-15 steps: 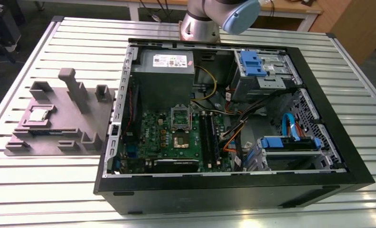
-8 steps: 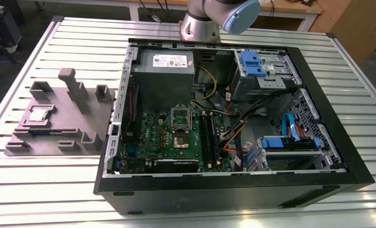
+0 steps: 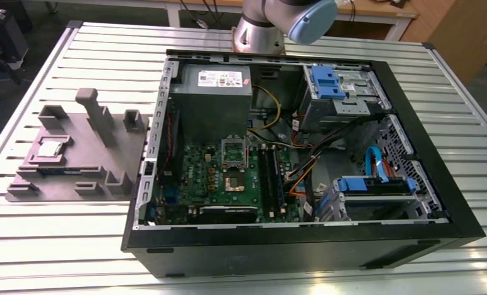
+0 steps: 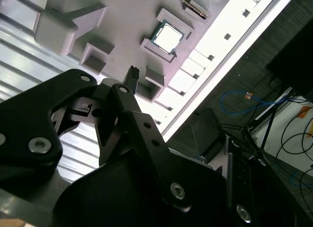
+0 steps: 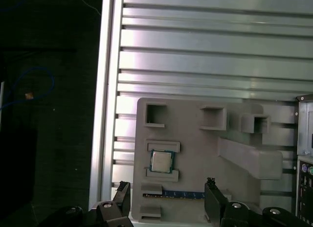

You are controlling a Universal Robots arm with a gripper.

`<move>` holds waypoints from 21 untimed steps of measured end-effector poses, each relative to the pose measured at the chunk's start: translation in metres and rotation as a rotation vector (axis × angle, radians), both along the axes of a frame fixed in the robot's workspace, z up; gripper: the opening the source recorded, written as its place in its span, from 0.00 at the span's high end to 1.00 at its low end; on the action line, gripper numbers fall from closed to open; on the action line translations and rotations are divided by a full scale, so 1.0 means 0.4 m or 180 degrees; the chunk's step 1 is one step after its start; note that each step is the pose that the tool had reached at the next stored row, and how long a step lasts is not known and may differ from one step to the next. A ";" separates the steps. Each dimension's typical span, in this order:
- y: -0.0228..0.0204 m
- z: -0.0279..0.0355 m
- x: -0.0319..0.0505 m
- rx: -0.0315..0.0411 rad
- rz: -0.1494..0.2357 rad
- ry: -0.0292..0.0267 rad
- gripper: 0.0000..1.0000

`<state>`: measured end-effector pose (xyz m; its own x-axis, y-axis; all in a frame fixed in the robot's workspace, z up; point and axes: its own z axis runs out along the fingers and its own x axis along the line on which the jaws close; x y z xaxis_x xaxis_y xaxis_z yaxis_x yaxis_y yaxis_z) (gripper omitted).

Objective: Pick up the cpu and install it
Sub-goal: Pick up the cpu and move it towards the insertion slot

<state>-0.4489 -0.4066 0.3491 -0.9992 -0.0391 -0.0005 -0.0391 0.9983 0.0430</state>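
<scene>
Right: the slatted metal bench (image 3: 55, 258) carries an open PC case (image 3: 326, 246) and the grey fixture (image 3: 88, 160), which sits at the exterior view's left of the case. The arm's base (image 3: 260, 31) stands at the case's far side. Inside the case is a grey box (image 3: 213, 98) with a white label whose text I can't make out, with the motherboard (image 3: 227, 178) and memory sticks (image 3: 268, 175) next to it. The cpu (image 5: 160, 161) lies flat in a fixture pocket with its top exposed and a thin dark stick (image 5: 181, 193) just beside it. The hand (image 5: 166, 197) hangs above the fixture, its fingers (image 5: 122, 192) apart, holding nothing and clear of the cpu.
</scene>
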 end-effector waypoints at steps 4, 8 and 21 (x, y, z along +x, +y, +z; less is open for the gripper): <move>-0.001 -0.002 0.000 0.0000 0.0000 0.0000 0.29; -0.001 -0.004 0.000 0.0000 0.0000 0.0000 0.29; -0.003 -0.010 0.000 0.0000 0.0000 0.0000 0.29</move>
